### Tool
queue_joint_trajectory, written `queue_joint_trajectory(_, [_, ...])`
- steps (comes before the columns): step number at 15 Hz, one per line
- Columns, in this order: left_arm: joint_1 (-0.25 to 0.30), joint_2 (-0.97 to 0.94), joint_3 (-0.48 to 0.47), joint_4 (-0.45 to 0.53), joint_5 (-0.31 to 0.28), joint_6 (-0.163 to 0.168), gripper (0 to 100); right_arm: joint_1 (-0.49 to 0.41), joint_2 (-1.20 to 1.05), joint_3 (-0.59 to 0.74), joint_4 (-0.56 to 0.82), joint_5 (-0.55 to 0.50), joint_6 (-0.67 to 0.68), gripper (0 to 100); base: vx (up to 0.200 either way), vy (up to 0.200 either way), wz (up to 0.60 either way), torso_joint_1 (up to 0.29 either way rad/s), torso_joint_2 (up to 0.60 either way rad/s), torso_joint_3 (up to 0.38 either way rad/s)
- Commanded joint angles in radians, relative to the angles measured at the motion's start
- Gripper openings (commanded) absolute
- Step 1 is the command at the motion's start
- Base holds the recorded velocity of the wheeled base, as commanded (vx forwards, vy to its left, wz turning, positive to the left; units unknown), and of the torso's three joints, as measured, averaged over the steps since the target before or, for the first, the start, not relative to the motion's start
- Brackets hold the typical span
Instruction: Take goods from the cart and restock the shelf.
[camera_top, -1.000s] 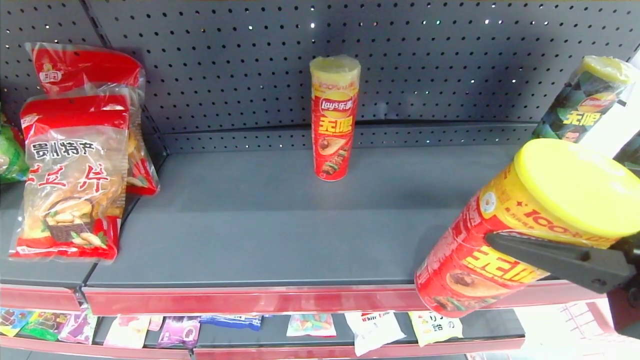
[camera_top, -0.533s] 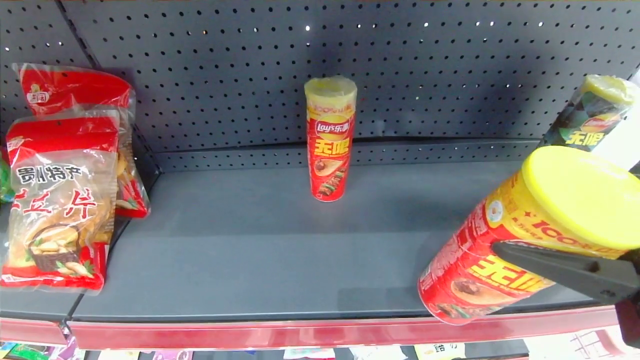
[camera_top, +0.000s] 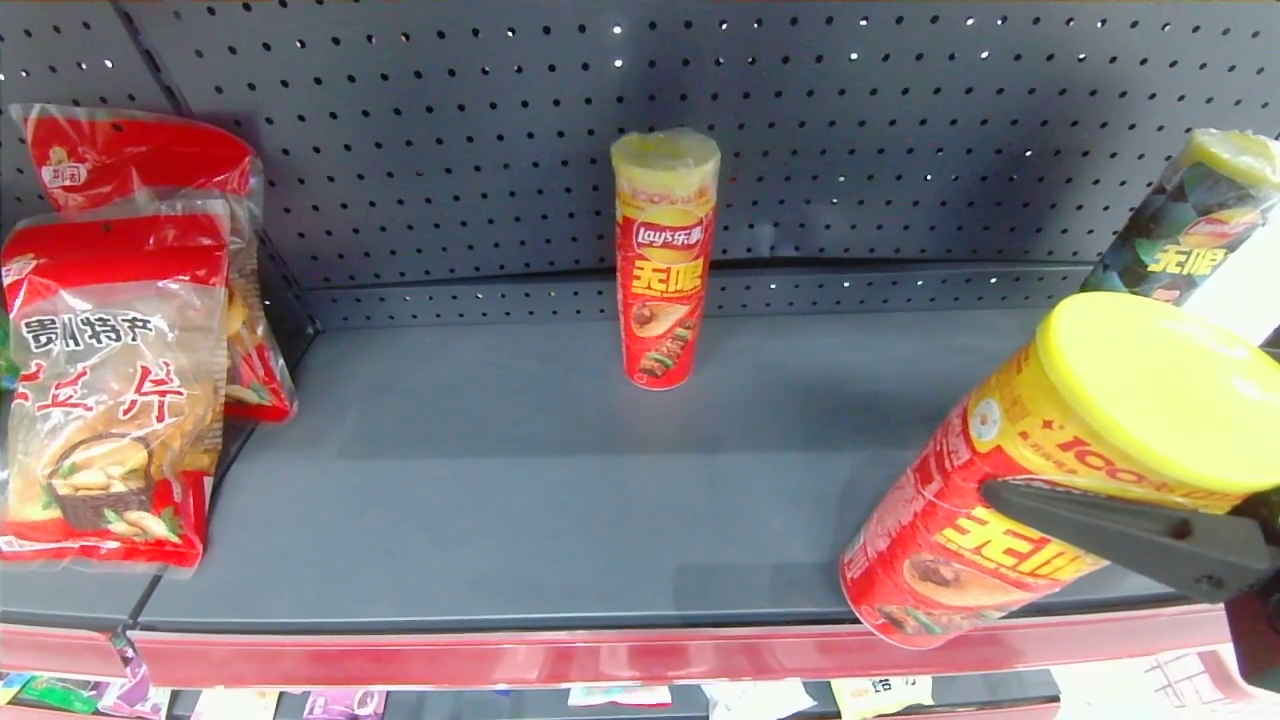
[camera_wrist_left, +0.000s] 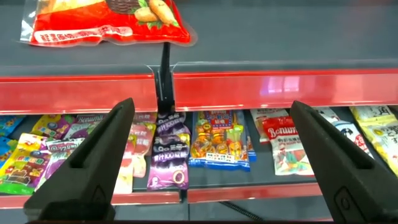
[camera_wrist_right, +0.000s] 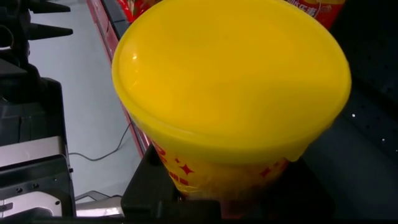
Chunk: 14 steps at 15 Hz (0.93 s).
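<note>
Right gripper (camera_top: 1010, 470) clamps the can (camera_top: 960, 530), which is tilted with its base at the front right edge of the shelf (camera_top: 520, 500). Bare shelf lies inward and to the left. Left gripper (camera_wrist_left: 211, 102) gapes open, lower down.

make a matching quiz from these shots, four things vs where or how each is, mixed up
1. red cardboard chip can with bright yellow plastic lid
2. red chip can with film-wrapped lid
3. dark green chip can
4. left gripper

a. open, empty
b. upright, middle of the grey shelf
c. tilted, clamped in the right gripper
d. far right, by the pegboard

Pairs: 1-c, 2-b, 3-d, 4-a
</note>
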Motion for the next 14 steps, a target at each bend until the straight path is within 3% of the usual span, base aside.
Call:
queue_joint_trajectory(1, [0.001, 0.000, 0.000, -0.001, 0.000, 0.000, 100, 0.000, 0.001, -0.002, -0.001, 0.001, 0.000, 0, 0.000, 0.000, 0.00, 0.000, 0.00, 0.000])
queue_joint_trajectory(9, [0.000, 0.000, 0.000, 0.001, 0.000, -0.003, 100, 0.000, -0.008, 0.001, -0.001, -0.007, 0.000, 0, 0.000, 0.000, 0.00, 0.000, 0.00, 0.000])
queue_joint_trajectory(14, [0.001, 0.000, 0.000, -0.002, -0.008, 0.017, 100, 0.000, -0.015, 0.011, -0.001, -0.013, 0.003, 0, 0.000, 0.000, 0.00, 0.000, 0.00, 0.000])
